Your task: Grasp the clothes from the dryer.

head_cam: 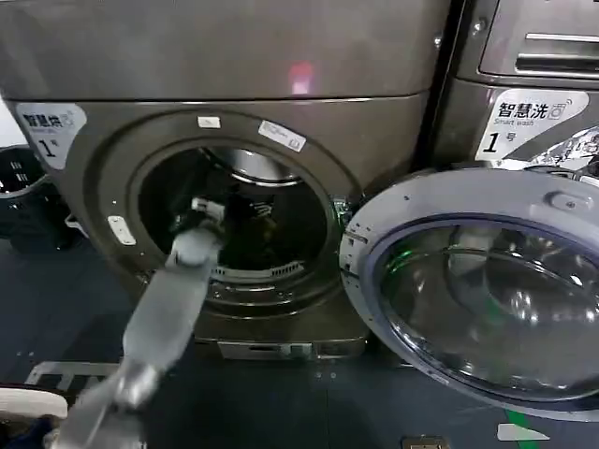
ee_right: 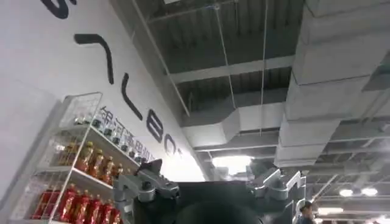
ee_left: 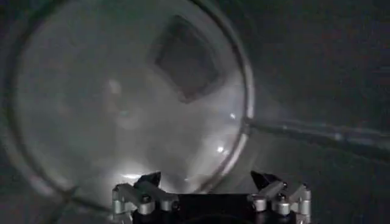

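**Head view: left arm reaching into the open dryer drum**

We stand before the dryer [head_cam: 281,56], a dark grey-bronze front-loader on a dark floor [head_cam: 56,309]. Its silver-rimmed glass door [head_cam: 487,299] is swung fully open to the right of the round mouth. A second, similar machine [head_cam: 524,56] stands just beside it on the right, with a drawer handle at its top. A dark basket [head_cam: 23,201] sits on the floor at the far left.

Our left arm [head_cam: 173,299] runs up from the lower left and passes through the porthole, so the left gripper [ee_left: 210,182] is inside the drum. From the left wrist view its two fingers [ee_left: 146,182] stand well apart, with nothing between them; ahead lies the dim, rounded drum wall [ee_left: 122,97] with a dark square panel. We cannot make out the clothes in the dim drum, so we cannot place them relative to the fingers.

The right gripper [ee_right: 210,182] points upward toward a ceiling with ducts [ee_right: 304,109] and a white wall with shelves of bottles [ee_right: 85,176]; its fingers are spread wide and hold nothing.

A white label [head_cam: 47,126] at the dryer's upper left bears Chinese characters and a "1". The neighbouring machine's label [head_cam: 529,122] reads "Smart wash" and "1" under similar characters. Large dark letters cross the white wall, only partly legible.
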